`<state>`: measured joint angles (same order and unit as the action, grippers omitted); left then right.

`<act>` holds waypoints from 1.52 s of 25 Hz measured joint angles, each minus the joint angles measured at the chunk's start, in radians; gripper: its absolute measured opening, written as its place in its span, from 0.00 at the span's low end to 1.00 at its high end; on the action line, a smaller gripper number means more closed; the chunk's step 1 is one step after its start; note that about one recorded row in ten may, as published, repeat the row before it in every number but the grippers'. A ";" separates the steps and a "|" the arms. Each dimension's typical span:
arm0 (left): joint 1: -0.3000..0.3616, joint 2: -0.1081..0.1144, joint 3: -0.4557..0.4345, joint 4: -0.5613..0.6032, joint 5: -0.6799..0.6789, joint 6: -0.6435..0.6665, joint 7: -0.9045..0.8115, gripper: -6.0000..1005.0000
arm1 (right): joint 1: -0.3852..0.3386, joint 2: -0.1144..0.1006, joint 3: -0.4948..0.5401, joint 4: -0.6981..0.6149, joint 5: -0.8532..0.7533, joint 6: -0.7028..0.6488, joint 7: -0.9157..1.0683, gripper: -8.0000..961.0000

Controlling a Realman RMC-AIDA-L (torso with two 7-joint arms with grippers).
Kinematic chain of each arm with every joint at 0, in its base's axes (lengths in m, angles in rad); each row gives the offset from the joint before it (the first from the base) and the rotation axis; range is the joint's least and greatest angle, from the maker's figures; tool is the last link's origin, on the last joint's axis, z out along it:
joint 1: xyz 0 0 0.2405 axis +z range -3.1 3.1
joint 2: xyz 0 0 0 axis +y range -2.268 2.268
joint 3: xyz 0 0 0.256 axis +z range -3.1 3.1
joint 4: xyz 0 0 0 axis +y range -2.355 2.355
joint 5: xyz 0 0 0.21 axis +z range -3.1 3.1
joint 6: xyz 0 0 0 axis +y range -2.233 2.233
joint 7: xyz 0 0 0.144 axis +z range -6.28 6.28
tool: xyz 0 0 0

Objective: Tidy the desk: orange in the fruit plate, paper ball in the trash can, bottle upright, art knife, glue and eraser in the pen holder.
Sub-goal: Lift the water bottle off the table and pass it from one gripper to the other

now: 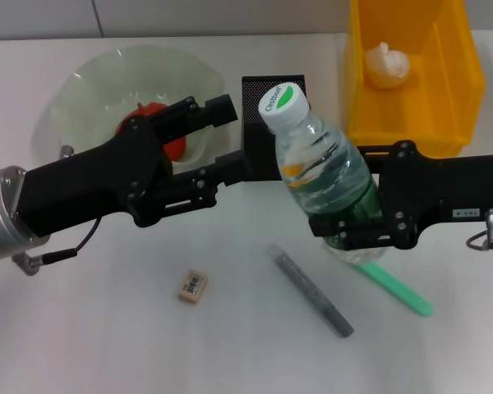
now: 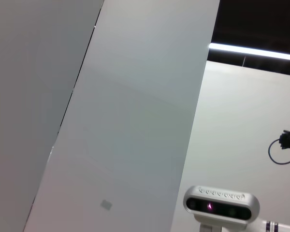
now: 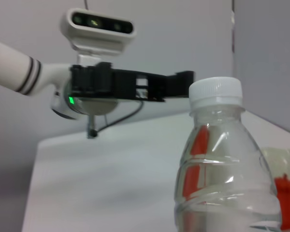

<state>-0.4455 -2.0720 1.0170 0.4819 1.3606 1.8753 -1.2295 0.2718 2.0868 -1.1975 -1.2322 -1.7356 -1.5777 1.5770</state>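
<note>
The right gripper [image 1: 355,232] clasped the tilted bottle [image 1: 316,164] mid-frame; the left gripper [image 1: 230,135], jaws spread, hovered beside it.

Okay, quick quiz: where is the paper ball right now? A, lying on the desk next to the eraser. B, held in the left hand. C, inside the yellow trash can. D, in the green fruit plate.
C: the head view shows the paper ball resting on the floor of the trash can.

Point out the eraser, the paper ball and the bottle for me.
eraser [image 1: 193,286], head view, on its barcode sticker.
paper ball [image 1: 385,65], head view, middle of the wad.
bottle [image 1: 283,104], head view, on its cap.
</note>
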 joint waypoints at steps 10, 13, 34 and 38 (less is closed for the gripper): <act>-0.016 -0.001 0.004 -0.002 -0.003 -0.007 -0.059 0.70 | 0.031 0.003 -0.069 0.141 0.118 -0.037 -0.129 0.74; -0.014 -0.001 0.007 -0.009 -0.003 -0.008 -0.059 0.70 | 0.044 0.002 -0.077 0.175 0.146 -0.036 -0.146 0.74; -0.013 -0.005 0.009 -0.064 -0.006 0.008 0.018 0.70 | 0.114 0.002 -0.142 0.308 0.223 0.038 -0.174 0.74; -0.017 -0.006 0.010 -0.083 -0.007 0.010 0.040 0.70 | 0.115 0.002 -0.170 0.313 0.239 0.055 -0.178 0.74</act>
<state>-0.4624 -2.0780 1.0265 0.3988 1.3535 1.8857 -1.1897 0.3866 2.0892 -1.3676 -0.9191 -1.4968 -1.5230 1.3995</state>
